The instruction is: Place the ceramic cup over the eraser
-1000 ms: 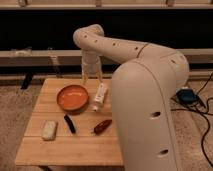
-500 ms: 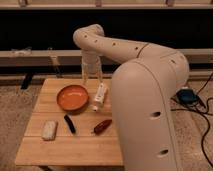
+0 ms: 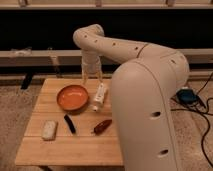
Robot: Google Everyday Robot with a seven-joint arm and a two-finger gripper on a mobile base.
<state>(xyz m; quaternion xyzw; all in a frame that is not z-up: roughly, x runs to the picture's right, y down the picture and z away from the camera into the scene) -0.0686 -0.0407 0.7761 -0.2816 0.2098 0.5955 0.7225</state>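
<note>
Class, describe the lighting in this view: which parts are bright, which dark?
Camera view: warm light on the wooden table and pale arm; the background behind is nearly black; the claw hangs above the table's back edge, behind the orange bowl.

Warm dim indoor light, dark backdrop, gripper [image 3: 90,76] over far edge of table [image 3: 75,147]
</note>
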